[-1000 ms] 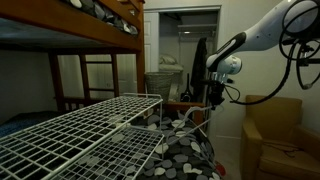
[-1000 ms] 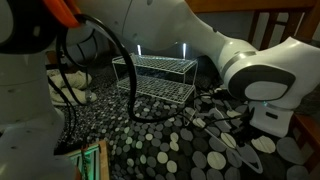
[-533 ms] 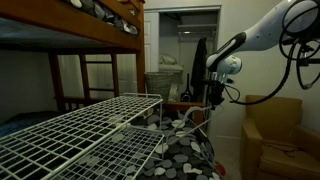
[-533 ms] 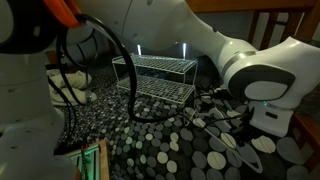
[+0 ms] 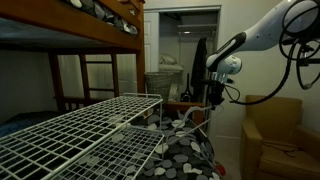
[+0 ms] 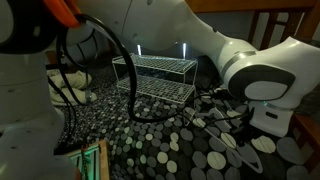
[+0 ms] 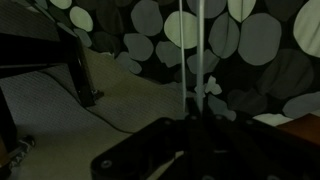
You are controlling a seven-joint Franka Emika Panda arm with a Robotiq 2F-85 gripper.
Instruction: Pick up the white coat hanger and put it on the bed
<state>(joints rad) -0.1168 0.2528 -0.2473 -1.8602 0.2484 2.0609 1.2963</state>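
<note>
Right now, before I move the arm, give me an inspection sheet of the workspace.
Surface: polka-dot bedding, rumpled.
Job's things: white coat hanger, in the gripper; the thin white rods are its wire.
Clutter: white wire grid rack standing on the bedding.
Grippers: gripper at the bedding's edge; shut on the hanger's wire.
Cables: black cables loop off the arm.
Surroundings: bunk bed, tan armchair.

The white wire grid rack (image 5: 85, 135) lies across much of the bed (image 5: 185, 155), and the wooden upper bunk (image 5: 90, 25) closes off the room above it. In front of the rack the spotted cover (image 6: 175, 140) has the gripper and the white hanger over it. A brown armchair (image 5: 272, 135) stands near the bed's edge, leaving a free strip between them.
</note>
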